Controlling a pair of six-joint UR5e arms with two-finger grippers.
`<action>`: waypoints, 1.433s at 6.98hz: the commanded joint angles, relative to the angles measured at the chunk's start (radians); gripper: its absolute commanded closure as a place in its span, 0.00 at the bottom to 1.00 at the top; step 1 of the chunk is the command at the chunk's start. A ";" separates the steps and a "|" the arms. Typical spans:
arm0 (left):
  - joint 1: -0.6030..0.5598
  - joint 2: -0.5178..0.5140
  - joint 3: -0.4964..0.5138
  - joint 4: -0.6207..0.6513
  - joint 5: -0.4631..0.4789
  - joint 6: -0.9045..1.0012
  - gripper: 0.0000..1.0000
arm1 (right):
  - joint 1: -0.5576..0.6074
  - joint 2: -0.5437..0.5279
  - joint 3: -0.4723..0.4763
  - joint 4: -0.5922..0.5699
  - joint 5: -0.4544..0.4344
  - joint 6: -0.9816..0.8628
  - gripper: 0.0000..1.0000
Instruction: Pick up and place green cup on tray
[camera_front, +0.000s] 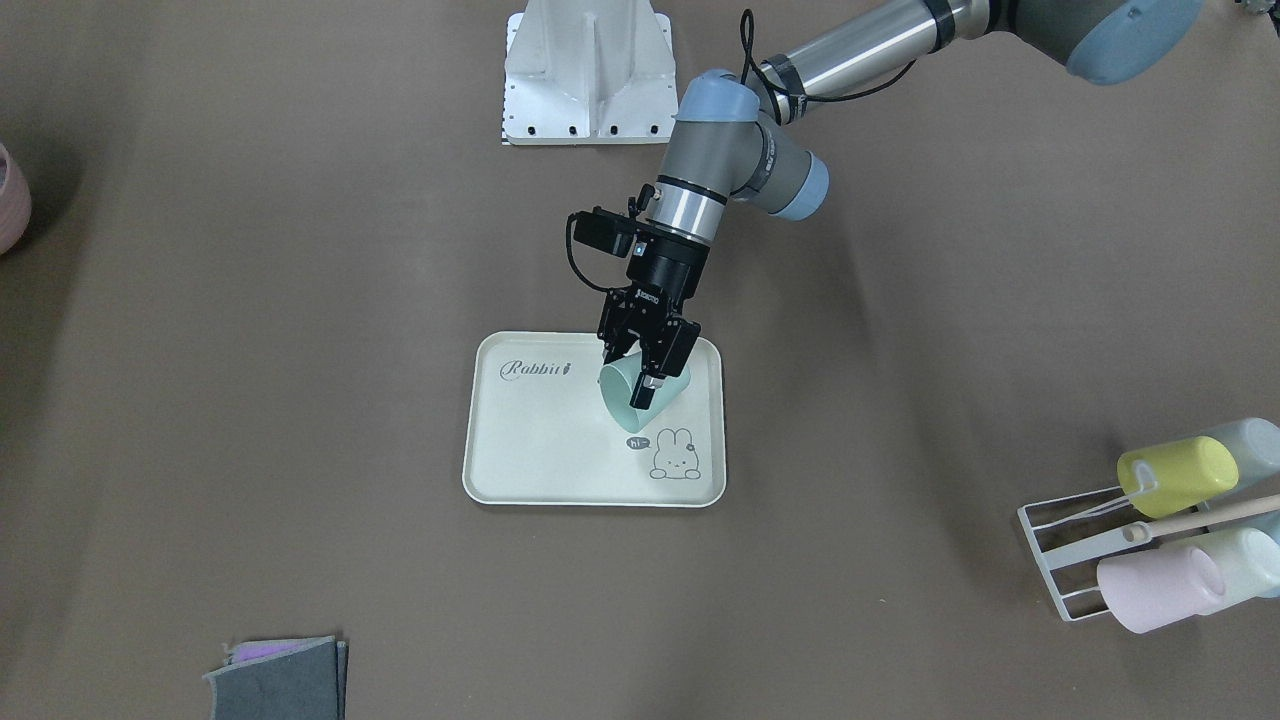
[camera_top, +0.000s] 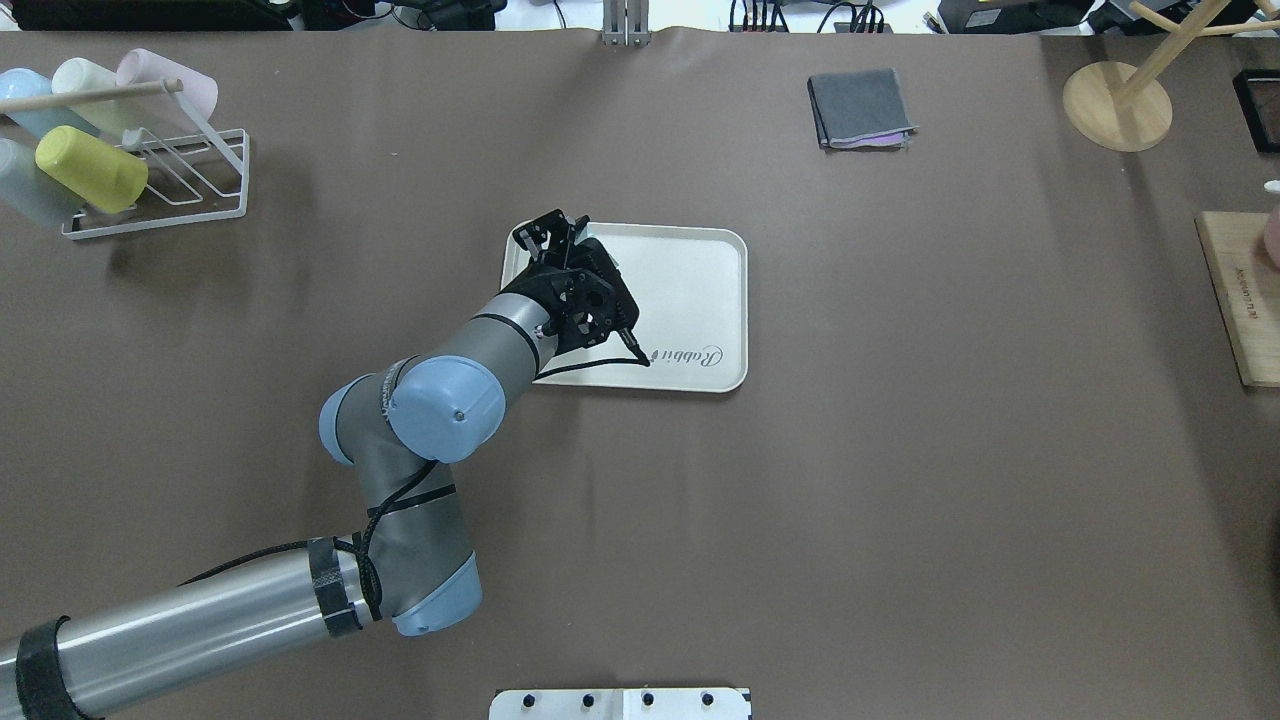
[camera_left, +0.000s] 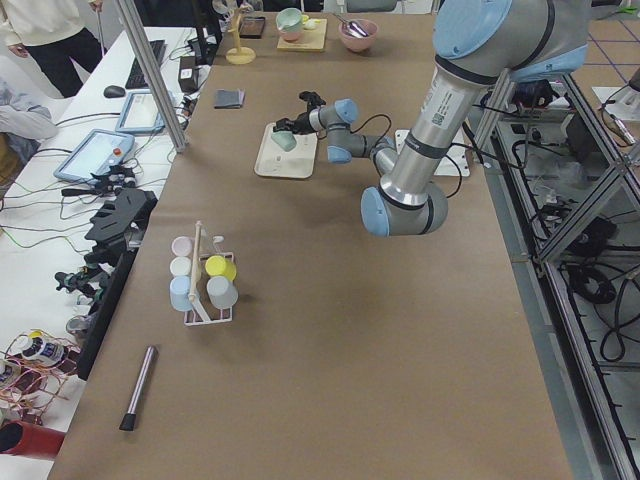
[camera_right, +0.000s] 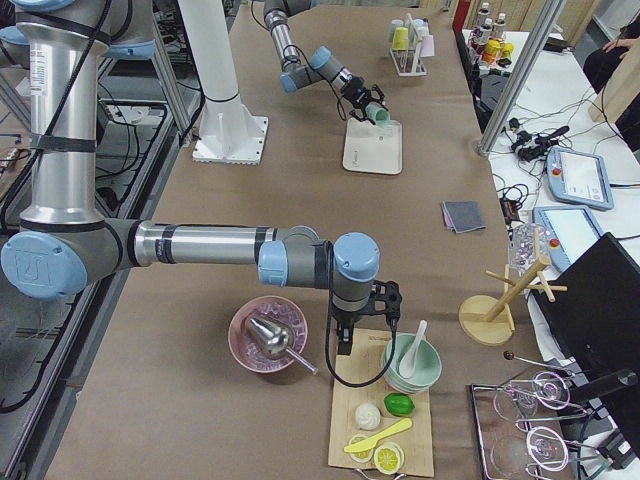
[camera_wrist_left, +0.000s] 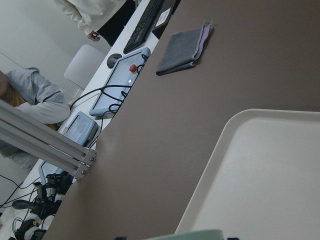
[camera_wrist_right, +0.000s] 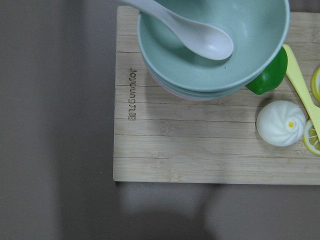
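Observation:
The green cup (camera_front: 618, 388) hangs tilted just over the cream tray (camera_front: 540, 450), near the "Rabbit" script and above the bunny drawing. My left gripper (camera_front: 636, 372) is shut on the cup's wall, its fingers coming down from the robot's side. In the overhead view the left gripper (camera_top: 556, 238) hides the cup above the tray (camera_top: 700, 290). The left wrist view shows the tray (camera_wrist_left: 270, 175) and a sliver of the cup (camera_wrist_left: 195, 234) at the bottom edge. My right gripper (camera_right: 362, 325) hovers over a wooden board far from the tray; it is empty, but I cannot tell whether it is open or shut.
A white wire rack (camera_front: 1060, 560) with yellow, pink and pale cups stands at the table's left end. A folded grey cloth (camera_top: 860, 110) lies beyond the tray. The wooden board (camera_wrist_right: 200, 145) carries stacked bowls, a spoon and food. A wooden stand (camera_top: 1115, 105) is nearby.

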 joint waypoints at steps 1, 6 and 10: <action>0.000 -0.034 0.045 -0.108 0.005 -0.077 0.30 | -0.002 0.000 0.000 -0.001 -0.002 0.000 0.00; 0.018 -0.081 0.111 -0.255 0.022 -0.223 0.30 | -0.002 0.002 0.000 0.001 -0.009 0.000 0.00; 0.032 -0.074 0.174 -0.283 0.029 -0.261 0.31 | -0.003 0.003 0.000 -0.001 -0.015 0.000 0.00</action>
